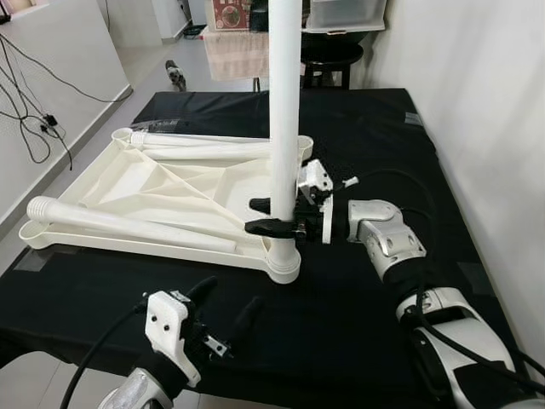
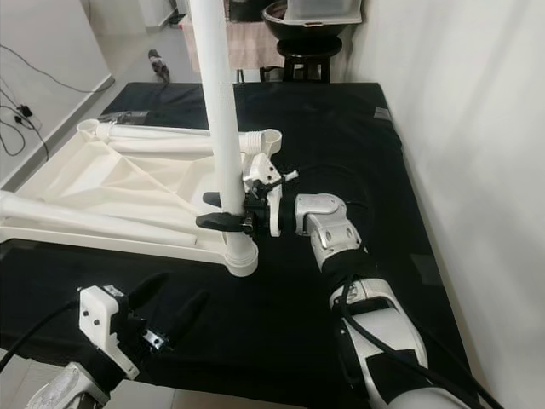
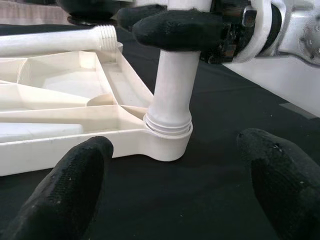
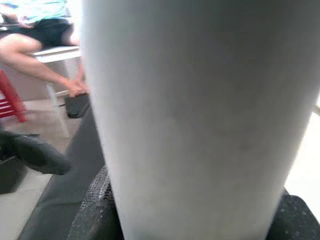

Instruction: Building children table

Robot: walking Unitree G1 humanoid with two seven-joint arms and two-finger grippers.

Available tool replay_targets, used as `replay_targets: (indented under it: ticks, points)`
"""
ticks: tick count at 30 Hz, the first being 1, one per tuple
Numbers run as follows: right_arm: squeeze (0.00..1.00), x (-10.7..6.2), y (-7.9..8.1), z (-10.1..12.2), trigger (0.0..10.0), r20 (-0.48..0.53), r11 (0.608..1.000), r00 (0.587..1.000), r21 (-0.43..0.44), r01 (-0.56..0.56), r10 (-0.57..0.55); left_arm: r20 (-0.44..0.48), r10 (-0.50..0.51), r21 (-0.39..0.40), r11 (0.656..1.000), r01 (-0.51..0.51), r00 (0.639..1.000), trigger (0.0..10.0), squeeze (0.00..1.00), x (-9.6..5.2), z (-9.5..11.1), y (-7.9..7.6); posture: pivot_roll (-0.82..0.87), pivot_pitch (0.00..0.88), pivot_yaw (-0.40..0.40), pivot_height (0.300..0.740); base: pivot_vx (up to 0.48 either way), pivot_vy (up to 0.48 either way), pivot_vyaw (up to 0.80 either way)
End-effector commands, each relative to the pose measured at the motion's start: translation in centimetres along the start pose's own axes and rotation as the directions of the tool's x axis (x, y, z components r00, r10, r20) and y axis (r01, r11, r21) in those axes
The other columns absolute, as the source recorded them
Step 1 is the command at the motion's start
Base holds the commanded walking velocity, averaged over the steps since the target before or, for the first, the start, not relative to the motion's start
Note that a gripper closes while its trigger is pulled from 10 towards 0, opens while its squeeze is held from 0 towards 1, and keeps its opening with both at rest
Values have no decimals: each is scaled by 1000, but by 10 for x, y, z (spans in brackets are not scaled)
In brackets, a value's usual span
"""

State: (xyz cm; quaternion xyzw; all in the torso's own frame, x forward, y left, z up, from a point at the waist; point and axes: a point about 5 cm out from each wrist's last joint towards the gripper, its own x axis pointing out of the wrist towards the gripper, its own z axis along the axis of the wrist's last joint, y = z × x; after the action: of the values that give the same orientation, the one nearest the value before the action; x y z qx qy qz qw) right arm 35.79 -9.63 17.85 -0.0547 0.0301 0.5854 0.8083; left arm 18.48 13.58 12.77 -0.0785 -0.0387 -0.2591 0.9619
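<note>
The white plastic table top [image 1: 162,183] lies upside down on a black-covered surface [image 1: 358,332]. One white leg [image 1: 284,102] stands upright in its near right corner socket [image 1: 285,266]. My right gripper [image 1: 260,216] is shut on this leg just above the socket, and the leg [image 4: 200,115] looms large in the right wrist view. Three loose legs lie on the table top, one along the near side [image 1: 128,223] and two along the far side [image 1: 204,138]. My left gripper [image 1: 226,305] hovers open near the front edge, its fingers [image 3: 75,185] aimed at the socket [image 3: 167,137].
A white wall [image 1: 477,102] runs close along the right side. At the back stand a dark stool [image 1: 332,55] and a hanging towel [image 1: 234,53]. Cables [image 1: 34,128] hang against a white wall at left. A seated person [image 4: 45,45] is beyond the surface.
</note>
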Motion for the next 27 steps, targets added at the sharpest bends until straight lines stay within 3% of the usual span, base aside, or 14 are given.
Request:
replay_targets:
  ticks: [1, 2, 3, 4, 8, 10, 12, 13, 17, 18, 20, 22, 26, 27]
  points:
    - [0, -1, 1, -32, 0, -148, 973, 966, 69, 222, -210, -8, 10, -1, 1000, -10, 1000, 10000, 0, -3, -2, 0, 33, 72, -8, 740, 0, 0, 0]
    - [0, -5, 2, -44, 0, -187, 810, 813, 111, 576, -552, -8, 11, 0, 1000, -11, 1000, 10000, 0, -4, -1, 0, 23, 75, -8, 740, 0, 0, 0]
    - [0, -8, 27, -59, 0, -244, 727, 737, 148, 671, -630, -6, 13, 1, 1000, -13, 1000, 10000, 0, -5, 0, 1, 16, 93, 2, 740, 0, 0, 0]
    - [0, -10, 45, -66, 0, -272, 686, 706, 180, 705, -654, -5, 15, 2, 1000, -15, 1000, 10000, 0, -6, 1, 2, 10, 98, 7, 740, 0, 0, 0]
    - [0, -9, 56, -69, 0, -273, 738, 757, 189, 648, -594, -5, 16, 2, 1000, -16, 1000, 10000, 0, -6, 1, 3, -22, 75, 8, 740, 0, 0, 0]
    - [0, -11, 41, -63, 0, -263, 791, 776, 68, 608, -574, -8, 3, -6, 1000, -3, 1000, 10000, 0, -5, 0, 2, 6, 76, -9, 740, 0, 0, 0]
    - [0, -11, 38, -63, 0, -269, 798, 777, 49, 601, -569, -10, -1, -8, 1000, 1, 1000, 10000, 0, -5, -1, 2, 9, 67, -13, 740, 0, 0, 0]
    - [0, -8, 37, -61, 10000, -272, 804, 779, 27, 594, -566, -9, 8, -4, 1000, -8, 1000, 10000, 0, -5, -1, 1, 15, 66, -14, 740, 0, 0, 0]
    - [12, -1, 40, -50, 10000, -251, 809, 787, 23, 587, -563, -4, 31, 4, 1000, -31, 1000, 10000, 0, -6, -1, 1, 18, 62, -12, 740, 0, 0, 0]
    - [1000, 3, 40, -44, 10000, -227, 826, 811, 50, 562, -538, -4, 32, 4, 999, -32, 999, 10000, 0, -6, -1, 1, 24, 63, -12, 740, 0, 0, 0]
    - [1000, 8, 38, -26, 10000, -140, 873, 873, 85, 481, -467, -4, 29, 3, 1000, -29, 1000, 10000, 0, -5, -1, 2, 21, 61, -6, 740, 0, 0, 0]
    - [1000, 10, 34, -18, 10000, -92, 893, 897, 91, 441, -433, -4, 28, 3, 1000, -28, 1000, 10000, 0, -5, -1, 2, 21, 61, -6, 740, 0, 0, 0]
    - [1000, 17, 33, -4, 10000, 31, 976, 979, 88, 197, -200, -2, 17, -1, 1000, -17, 1000, 10000, 0, -1, -2, 3, 17, 49, -4, 740, 0, 0, 0]
    - [0, 17, 32, -6, 10000, 32, 986, 988, 78, 148, -151, -1, 16, -1, 1000, -16, 1000, 10000, 0, 0, -2, 4, 20, 41, -1, 740, 0, 0, 0]
